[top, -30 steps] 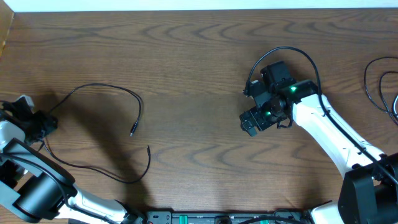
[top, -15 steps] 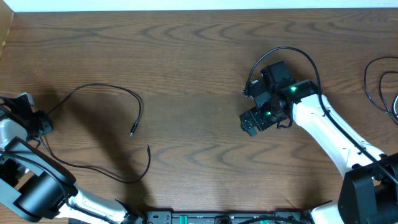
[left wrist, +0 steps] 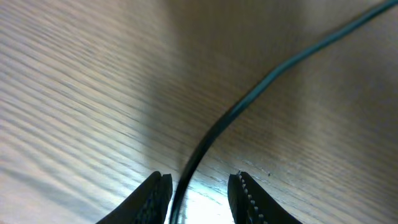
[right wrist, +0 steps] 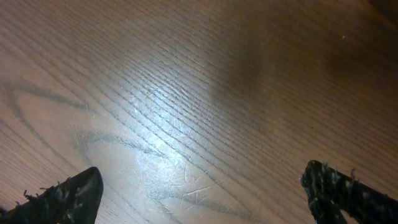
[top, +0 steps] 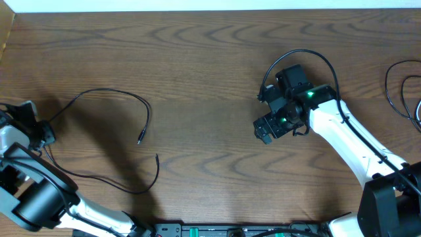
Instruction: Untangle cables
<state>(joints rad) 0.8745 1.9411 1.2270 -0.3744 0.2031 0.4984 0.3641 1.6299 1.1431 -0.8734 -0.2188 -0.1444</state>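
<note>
- Black cord (top: 108,92) lies on the left half of the wooden tabletop (top: 197,52). It arcs from the far-left edge out to a plug end (top: 139,140)
- A second stretch (top: 99,179) curls nearer the robot base; whether it is the same cord cannot be told
- The left wrist view shows the cord passing between the left fingers (left wrist: 157,191), its long axis slanting away up and to the right
- These fingers stand parted, with a gap wider than the cord, so it is straddled rather than pinched; closing on it looks like the next move
- Right fingers (right wrist: 68,193) are spread wide over bare wood, holding nothing and well apart from this cord, so the left arm is far nearer
- Only the overhead view shows more cable loops (top: 387,89) at the right edge; only the left wrist view shows the straddle
</note>
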